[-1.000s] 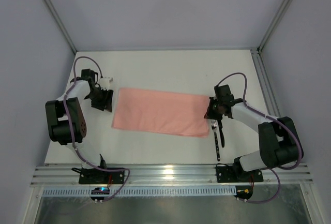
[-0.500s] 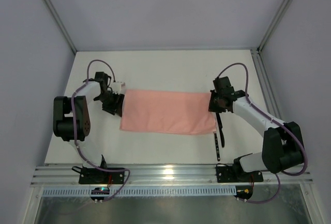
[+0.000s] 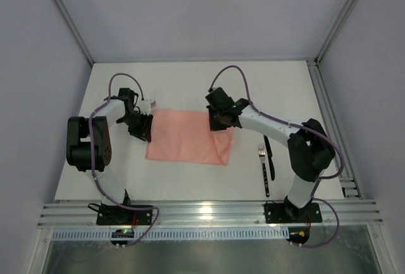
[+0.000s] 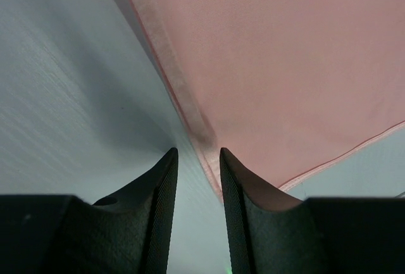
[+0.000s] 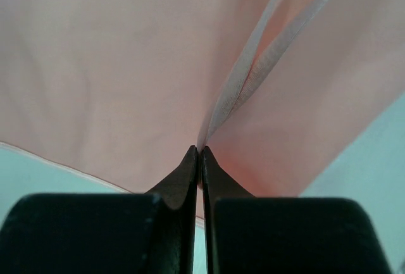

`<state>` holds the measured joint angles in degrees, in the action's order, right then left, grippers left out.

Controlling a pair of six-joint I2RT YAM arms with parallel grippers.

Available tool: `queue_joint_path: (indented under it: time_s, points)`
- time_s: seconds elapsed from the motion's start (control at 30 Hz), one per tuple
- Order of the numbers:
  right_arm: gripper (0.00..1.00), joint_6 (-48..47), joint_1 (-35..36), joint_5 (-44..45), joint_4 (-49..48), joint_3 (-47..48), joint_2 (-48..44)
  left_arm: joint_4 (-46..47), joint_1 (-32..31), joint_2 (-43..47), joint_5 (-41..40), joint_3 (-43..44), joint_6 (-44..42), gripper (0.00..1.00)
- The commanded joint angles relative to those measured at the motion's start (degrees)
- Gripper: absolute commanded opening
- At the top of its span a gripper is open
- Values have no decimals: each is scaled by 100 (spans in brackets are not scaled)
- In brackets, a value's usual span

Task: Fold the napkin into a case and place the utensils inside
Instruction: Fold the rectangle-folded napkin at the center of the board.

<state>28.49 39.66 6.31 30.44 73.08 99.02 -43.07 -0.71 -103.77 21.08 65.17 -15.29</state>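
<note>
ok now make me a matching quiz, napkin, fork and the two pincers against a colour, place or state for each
Things:
1. napkin
2. fork
3. left pincer
4. right pincer

Descriptions:
a. shut on a fold of the napkin
b. lying apart, to the right of the napkin
c. fingers slightly apart at the napkin's left hem
d. salmon pink

Pairs: 1-d, 2-b, 3-c, 4-a
</note>
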Motion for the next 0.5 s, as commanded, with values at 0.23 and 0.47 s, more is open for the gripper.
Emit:
queue_joint_path:
  time_s: [0.23, 0.47]
  points:
    - [4, 833, 1184, -533, -943, 2069, 1593, 255, -43, -425, 335, -224, 9, 27]
    - [4, 1351, 1307, -868, -1417, 2413, 2182, 352, -26, -381, 361, -320, -27, 16]
